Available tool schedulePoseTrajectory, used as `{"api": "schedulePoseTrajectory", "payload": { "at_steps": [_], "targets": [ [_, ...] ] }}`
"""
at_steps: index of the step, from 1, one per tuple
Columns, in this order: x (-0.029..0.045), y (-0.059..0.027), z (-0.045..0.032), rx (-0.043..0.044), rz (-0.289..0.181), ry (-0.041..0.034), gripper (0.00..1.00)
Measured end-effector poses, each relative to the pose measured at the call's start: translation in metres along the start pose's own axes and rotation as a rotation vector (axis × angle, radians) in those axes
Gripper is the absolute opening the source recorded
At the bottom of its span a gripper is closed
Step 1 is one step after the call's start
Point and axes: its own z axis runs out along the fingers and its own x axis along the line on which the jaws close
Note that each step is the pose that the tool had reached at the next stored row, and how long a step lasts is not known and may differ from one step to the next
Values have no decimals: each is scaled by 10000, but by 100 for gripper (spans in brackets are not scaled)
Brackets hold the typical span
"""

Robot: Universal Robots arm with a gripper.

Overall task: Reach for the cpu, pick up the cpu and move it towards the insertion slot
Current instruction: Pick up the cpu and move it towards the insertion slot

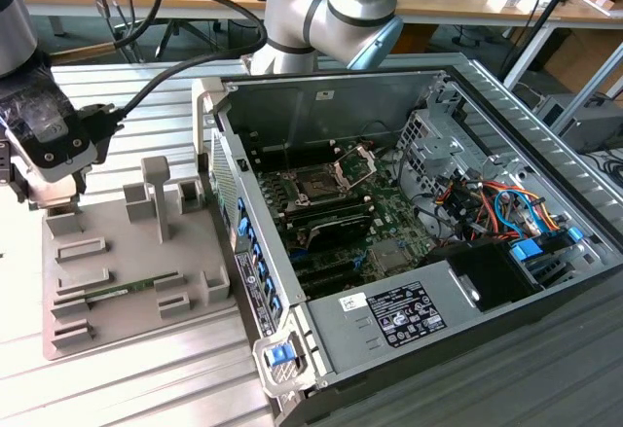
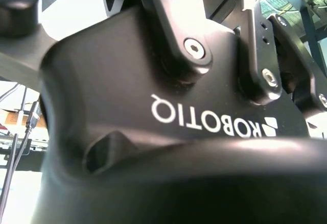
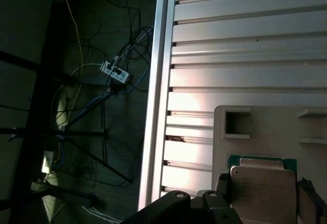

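First wrist view: cpu (image 3: pixel 263 191), square, pale silvery lid on green board, at corner of grey tray (image 3: pixel 271 127). Exterior view: gripper (image 1: pixel 47 192) over that corner; spread or pinching, cannot tell.

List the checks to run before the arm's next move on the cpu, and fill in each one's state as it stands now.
1. cpu pale top up: ok. Whether the gripper's fingers are spread or pinching it: cannot tell.
2. gripper positioned over the fixture's corner: ok.
3. insertion slot uncovered, with its metal frame swung open: ok.
4. Straight low path from fixture to slot: not ok. The case wall stands between them.
5. memory stick lying apart from the cpu: ok.
6. cpu orientation matching the slot: cannot tell.
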Motion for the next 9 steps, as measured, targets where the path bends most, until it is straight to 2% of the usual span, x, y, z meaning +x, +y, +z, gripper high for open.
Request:
{"api": "schedulePoseTrajectory", "payload": {
  "at_steps": [4, 5, 6, 7, 9],
  "targets": [
    [0, 3, -18, 0, 0, -1, 55],
    [-1, 3, -21, 37, -1, 3, 55],
    [0, 4, -20, 336, 1, 20, 55],
    [0, 3, -21, 732, 2, 45, 55],
    [-1, 3, -20, 1089, 2, 64, 55]
  ]
}}
